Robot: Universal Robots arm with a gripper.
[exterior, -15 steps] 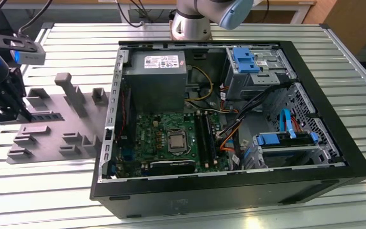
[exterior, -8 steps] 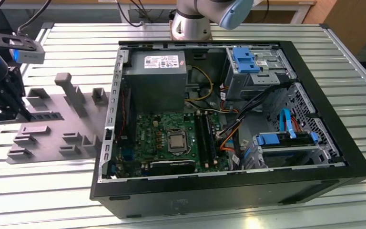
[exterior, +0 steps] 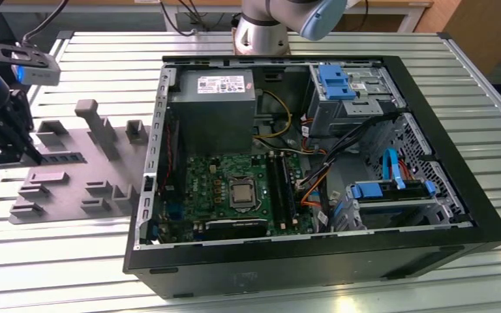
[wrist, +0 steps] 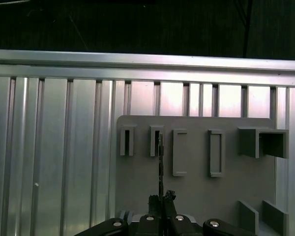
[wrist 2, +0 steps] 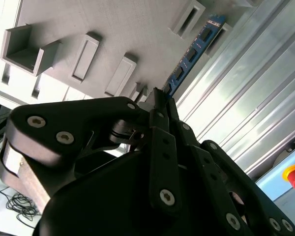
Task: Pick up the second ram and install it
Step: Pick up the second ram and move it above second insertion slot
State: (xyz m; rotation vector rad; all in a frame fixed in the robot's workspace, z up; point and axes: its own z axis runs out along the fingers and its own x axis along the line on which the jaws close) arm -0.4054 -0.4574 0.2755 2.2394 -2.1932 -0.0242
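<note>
Pinching one end of the second ram (wrist 2: 191,51), my tool (wrist 2: 159,97) looks closed on it. The stick's far end is at a slot in the grey holder plate (wrist: 201,196), near a tabletop (wrist: 64,147) edge. Likely light, stiff, thin, fragile: grip board edges, avoid chips.

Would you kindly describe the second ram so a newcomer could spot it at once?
Find the grey holder plate on the slatted metal table. Near its edge, a thin blue-green stick with dark chips, the second ram, juts from the gripper's jaws; its neighbours are plain grey blocks.
</note>
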